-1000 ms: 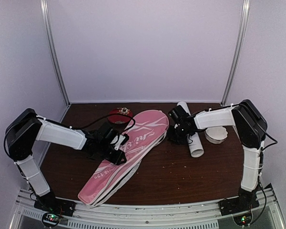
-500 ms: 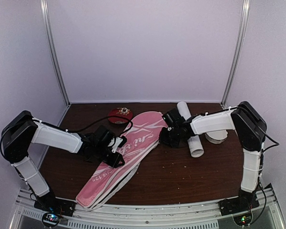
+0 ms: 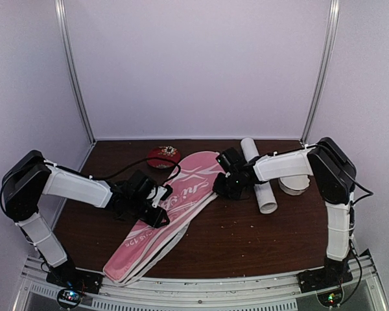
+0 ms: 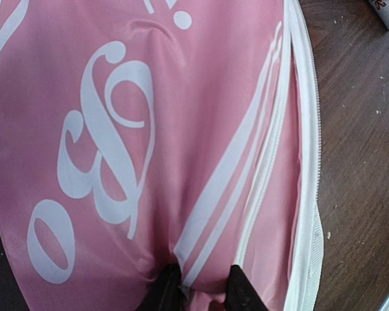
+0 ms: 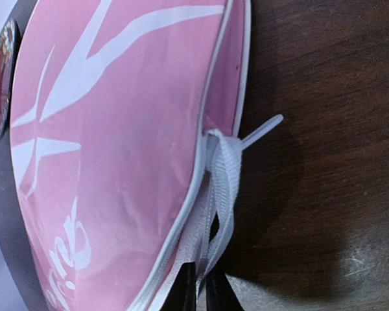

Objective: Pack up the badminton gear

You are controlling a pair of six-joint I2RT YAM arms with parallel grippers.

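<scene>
Pink fabric bag [image 3: 194,178]: long axis runs from right gripper [image 5: 201,295], clamped on its white ribbon pull [image 5: 225,168], toward left gripper [image 4: 204,291], pinching fabric.

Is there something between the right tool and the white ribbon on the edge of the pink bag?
Nothing visible does: the right tool pinches the white ribbon directly, at the edge of the pink bag.

A pink racket-shaped fabric bag [image 3: 175,207] lies diagonally on the brown wooden table [image 3: 246,240], wide end farthest. Behind it sits a small dark red round dish [image 3: 163,156]; to its right a long white tube [image 3: 266,196], then a white scalloped round object.
</scene>
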